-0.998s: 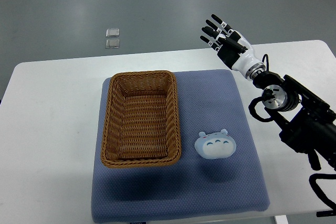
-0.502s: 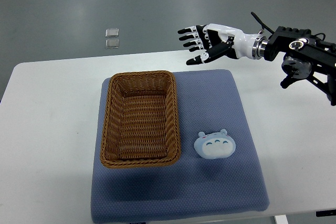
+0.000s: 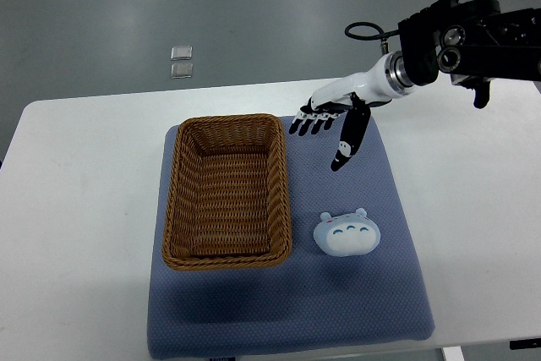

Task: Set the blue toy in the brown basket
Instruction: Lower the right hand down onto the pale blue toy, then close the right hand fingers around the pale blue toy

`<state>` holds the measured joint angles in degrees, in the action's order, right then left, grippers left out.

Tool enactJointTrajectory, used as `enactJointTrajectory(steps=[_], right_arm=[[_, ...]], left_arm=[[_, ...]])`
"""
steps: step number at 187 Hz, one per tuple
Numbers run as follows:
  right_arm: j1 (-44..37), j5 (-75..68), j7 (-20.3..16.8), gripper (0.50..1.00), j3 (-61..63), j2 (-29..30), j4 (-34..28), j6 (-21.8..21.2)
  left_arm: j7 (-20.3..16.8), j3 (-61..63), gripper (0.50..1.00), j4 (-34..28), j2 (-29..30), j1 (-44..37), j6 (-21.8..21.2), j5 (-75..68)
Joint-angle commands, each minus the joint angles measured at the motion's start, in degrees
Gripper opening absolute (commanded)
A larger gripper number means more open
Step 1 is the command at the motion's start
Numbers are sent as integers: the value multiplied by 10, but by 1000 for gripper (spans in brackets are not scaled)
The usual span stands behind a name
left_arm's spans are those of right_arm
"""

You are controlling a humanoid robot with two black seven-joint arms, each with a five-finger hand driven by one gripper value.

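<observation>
A woven wicker basket [image 3: 226, 192], rectangular and empty, sits on a dimpled blue mat [image 3: 355, 293]. To its right lies a rounded blue toy [image 3: 347, 235]. Beyond it, the right hand [image 3: 331, 123] hangs open, fingers spread, holding nothing.

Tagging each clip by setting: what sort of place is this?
Probably a robotics lab or test room: a plain white table on bare grey floor, a blue mat staging a brown basket and blue toy.

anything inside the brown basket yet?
No. The brown basket shows only its bare woven floor. The blue toy still lies on the blue mat to the basket's right. The mat under the basket is covered.
</observation>
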<state>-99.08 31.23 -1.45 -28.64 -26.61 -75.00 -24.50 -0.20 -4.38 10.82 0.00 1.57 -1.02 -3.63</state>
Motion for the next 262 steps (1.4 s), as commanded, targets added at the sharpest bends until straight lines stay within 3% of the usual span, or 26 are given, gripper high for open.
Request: enactJointTrajectory(steps=[1, 71, 142, 262], right_arm=[[-38, -1, 0, 901, -38, -9, -61, -7], [-30, -4, -1, 901, -63, -31, -101, 25], [42, 9, -1, 901, -62, -34, -99, 74], [124, 45, -1, 899, -52, -42, -89, 100]], left_arm=[[-1, 0, 1000, 0, 0, 0, 0, 0], [0, -2, 1000, -3, 0, -1, 0, 1], [0, -2, 1000, -5, 0, -1, 0, 1], [0, -2, 1000, -6, 0, -2, -1, 1]])
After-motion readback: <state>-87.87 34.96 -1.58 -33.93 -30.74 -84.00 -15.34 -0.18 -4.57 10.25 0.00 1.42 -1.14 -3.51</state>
